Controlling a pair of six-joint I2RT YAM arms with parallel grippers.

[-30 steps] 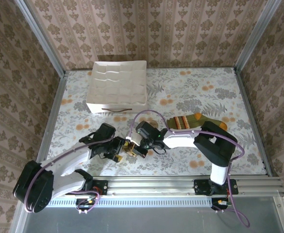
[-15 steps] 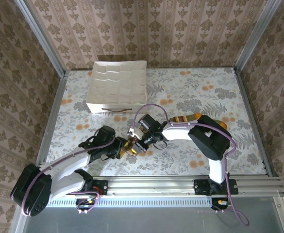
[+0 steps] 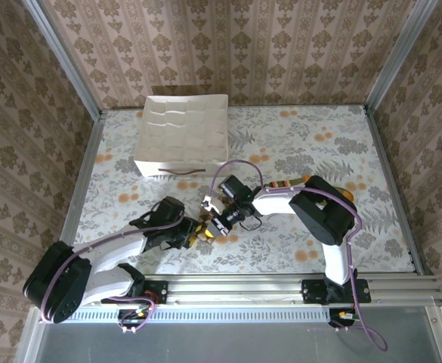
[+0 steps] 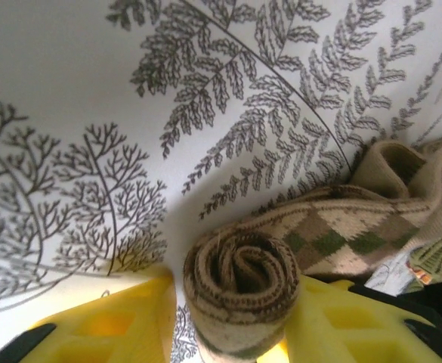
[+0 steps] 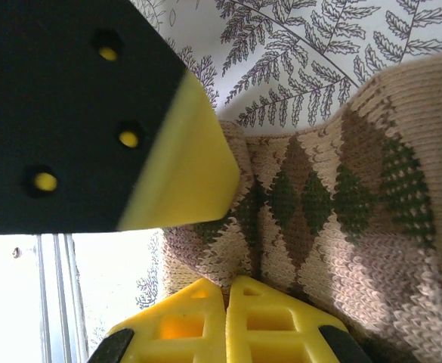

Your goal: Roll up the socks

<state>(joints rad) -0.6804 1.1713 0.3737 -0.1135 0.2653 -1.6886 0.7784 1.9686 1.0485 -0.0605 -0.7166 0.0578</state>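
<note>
The tan-and-brown argyle sock (image 4: 239, 265) is wound into a tight roll at its near end. Its flat remainder (image 4: 341, 227) trails off to the right. My left gripper (image 4: 236, 299) is closing on the roll, one yellow finger (image 4: 130, 318) at each side. My right gripper (image 5: 227, 286) is shut, its joined tips pushing against the flat argyle fabric (image 5: 341, 197). In the top view the left gripper (image 3: 196, 236) and right gripper (image 3: 214, 224) meet near the table's front middle. The olive sock (image 3: 285, 186) with its striped cuff lies behind the right arm, partly covered by it.
A white gridded tray (image 3: 149, 162) stands at the back left. The left gripper's black-and-yellow finger (image 5: 175, 166) crowds the right wrist view. Patterned walls close in three sides, and the arms' mounting rail (image 3: 281, 286) runs along the near edge.
The left jaws are closing in on the sock roll. The right gripper has turned almost in place, and the right arm's elbow has swung a little to the left.
</note>
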